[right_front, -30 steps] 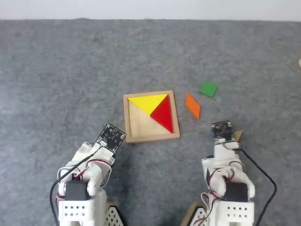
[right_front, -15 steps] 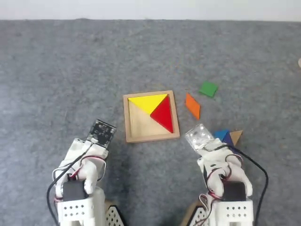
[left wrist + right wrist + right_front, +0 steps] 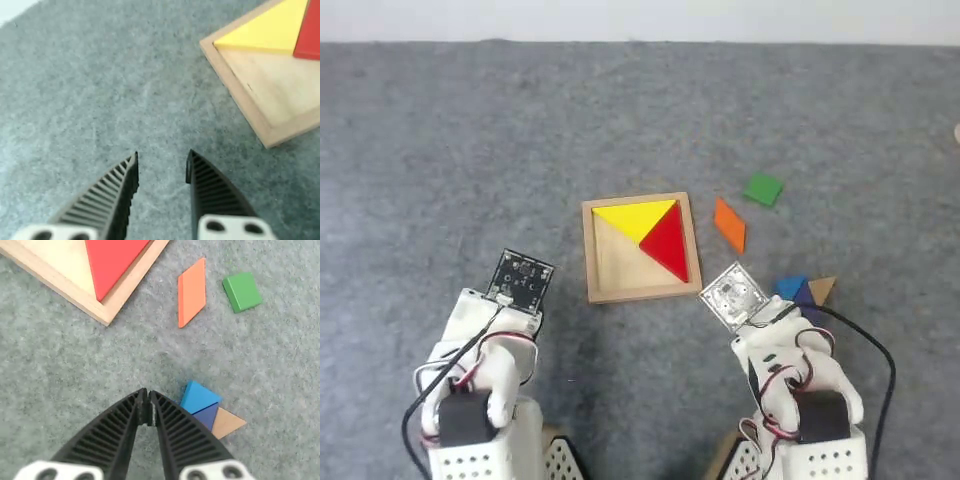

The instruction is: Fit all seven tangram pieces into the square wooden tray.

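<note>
your right gripper (image 3: 146, 407) is shut on nothing, just beside the blue triangle (image 3: 199, 396), dark blue triangle (image 3: 206, 416) and tan triangle (image 3: 226, 423). your left gripper (image 3: 161, 165) hangs open over carpet (image 3: 75, 75) near the tray (image 3: 588, 250). two of seven are done: the yellow triangle (image 3: 632, 218) and red triangle (image 3: 668, 245) sit inside. the orange piece (image 3: 730, 224) and green square (image 3: 762, 189) also wait outside.

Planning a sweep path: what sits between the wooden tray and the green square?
An orange slanted piece lies between the tray and the green square, touching neither, as the high view shows.
</note>
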Controlling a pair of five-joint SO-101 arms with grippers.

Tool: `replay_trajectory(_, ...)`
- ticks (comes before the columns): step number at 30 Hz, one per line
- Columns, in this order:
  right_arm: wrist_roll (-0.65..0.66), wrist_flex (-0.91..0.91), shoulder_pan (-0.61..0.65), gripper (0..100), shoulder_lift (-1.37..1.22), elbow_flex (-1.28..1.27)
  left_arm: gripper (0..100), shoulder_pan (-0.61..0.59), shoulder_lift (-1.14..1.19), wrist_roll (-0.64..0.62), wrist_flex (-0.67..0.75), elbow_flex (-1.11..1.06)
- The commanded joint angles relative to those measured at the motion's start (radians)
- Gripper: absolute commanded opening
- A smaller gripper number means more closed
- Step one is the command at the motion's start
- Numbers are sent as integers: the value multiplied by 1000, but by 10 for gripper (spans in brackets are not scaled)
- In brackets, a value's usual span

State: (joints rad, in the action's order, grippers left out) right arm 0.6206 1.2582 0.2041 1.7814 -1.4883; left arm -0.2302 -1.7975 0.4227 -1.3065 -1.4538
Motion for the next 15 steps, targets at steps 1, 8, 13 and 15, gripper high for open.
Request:
replay_trajectory(1, 9, -16, 16, 17, -140, 101, 196, -9, -17, 12, -35, 101)
replay_trajectory(8, 8, -111, 124, 212, -598, 342, 252, -9, -6, 9, -104, 308)
replay_trajectory(13, -41, -300, 124, 232, -905, 505, 251, -9, 235, 6, -91, 400)
replay_trajectory(15, -38, -380, 124, 231, -1029, 548, 251, -11, 400, -28, -72, 478)
